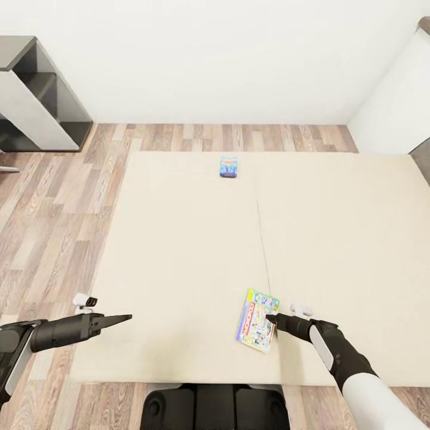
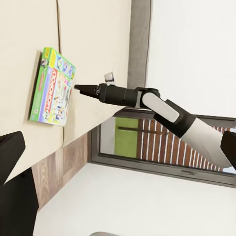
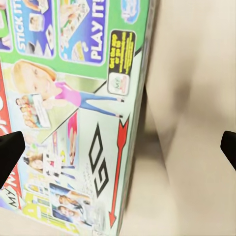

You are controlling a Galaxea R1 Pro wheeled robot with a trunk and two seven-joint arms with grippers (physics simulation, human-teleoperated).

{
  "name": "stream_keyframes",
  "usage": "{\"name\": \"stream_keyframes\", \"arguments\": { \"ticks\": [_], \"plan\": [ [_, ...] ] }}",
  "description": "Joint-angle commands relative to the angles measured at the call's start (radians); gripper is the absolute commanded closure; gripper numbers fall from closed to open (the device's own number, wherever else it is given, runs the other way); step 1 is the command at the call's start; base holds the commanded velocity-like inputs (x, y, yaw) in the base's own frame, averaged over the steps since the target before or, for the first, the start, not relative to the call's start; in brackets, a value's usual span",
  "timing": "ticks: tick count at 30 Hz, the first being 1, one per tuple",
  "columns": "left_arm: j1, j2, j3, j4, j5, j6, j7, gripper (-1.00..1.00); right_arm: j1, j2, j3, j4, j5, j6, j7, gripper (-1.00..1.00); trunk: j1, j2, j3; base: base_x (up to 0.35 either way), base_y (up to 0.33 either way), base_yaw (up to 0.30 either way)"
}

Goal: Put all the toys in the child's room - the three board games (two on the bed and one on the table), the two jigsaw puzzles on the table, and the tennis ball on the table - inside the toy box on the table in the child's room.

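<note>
The bed [image 1: 179,251], with its beige cover, spreads out in front of me in the head view. A small blue-cyan board game [image 1: 228,166] lies near its far edge. A larger green-edged board game [image 1: 257,319] with a pastel cover lies near the front edge. My right gripper [image 1: 272,318] hovers at this box's right edge. In the right wrist view its fingers are spread wide, open, with the green edge of the box [image 3: 73,123] between them. The left wrist view shows the same box [image 2: 51,88] and the right gripper [image 2: 78,88]. My left gripper [image 1: 122,318] hangs open over the bed's left edge, holding nothing.
Wood-plank floor [image 1: 54,203] runs left of the bed and beyond it to a white wall. A dark grey shelf unit [image 1: 42,95] stands at the far left. A white slanted surface [image 1: 397,101] rises at the far right. My dark base [image 1: 215,406] shows at the bottom.
</note>
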Motion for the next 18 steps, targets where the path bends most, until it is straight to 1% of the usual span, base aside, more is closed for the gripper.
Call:
{"name": "stream_keyframes", "arguments": {
  "ticks": [1, 18],
  "plan": [
    [0.000, 0.000, 0.000, 0.000, 0.000, 0.010, -0.004, -1.00, 0.000, 0.000, -0.003, -0.001, -0.003, 0.007, 0.003, -1.00, 0.000, -0.002, -0.003, 0.000, 0.000, 0.000],
    [0.000, 0.000, -0.001, 0.001, -0.001, 0.009, -0.004, -1.00, 0.000, 0.004, -0.003, -0.001, -0.002, 0.005, 0.004, -1.00, 0.000, -0.002, -0.031, 0.000, 0.000, 0.000]
  ]
}}
